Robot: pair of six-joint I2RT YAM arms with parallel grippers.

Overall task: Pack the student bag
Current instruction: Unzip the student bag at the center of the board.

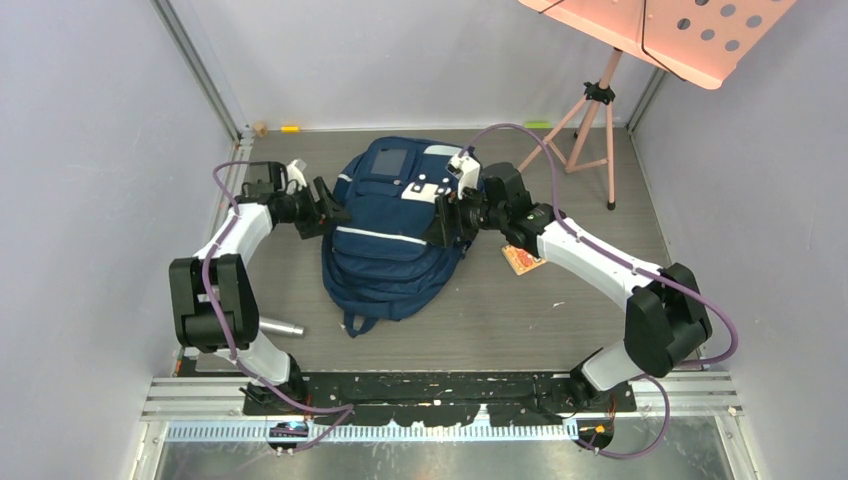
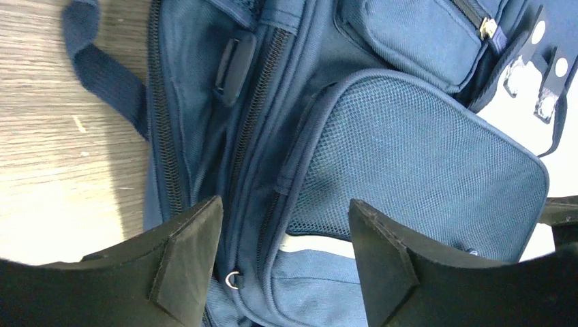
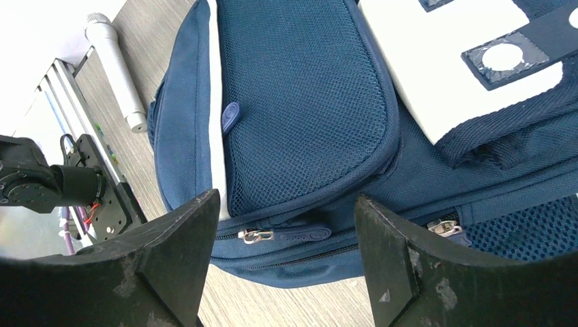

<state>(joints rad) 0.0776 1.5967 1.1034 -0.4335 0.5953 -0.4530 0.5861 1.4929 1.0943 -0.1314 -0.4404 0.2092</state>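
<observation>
Two hands flank the student bag [image 1: 385, 255], which lies flat in the middle of the bench [image 1: 560, 320], front pocket up: the left hand [image 1: 325, 213] at its left side, the right hand [image 1: 447, 222] at its right, both with fingers spread, pinching nothing.

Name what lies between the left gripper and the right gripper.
The navy backpack fills the stretch between the left gripper and the right gripper; the top view shows it.

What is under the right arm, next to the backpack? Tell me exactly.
A flat orange patterned item lies on the wood-grain table beside the backpack. The right arm covers its far part, so its full shape is hidden.
</observation>
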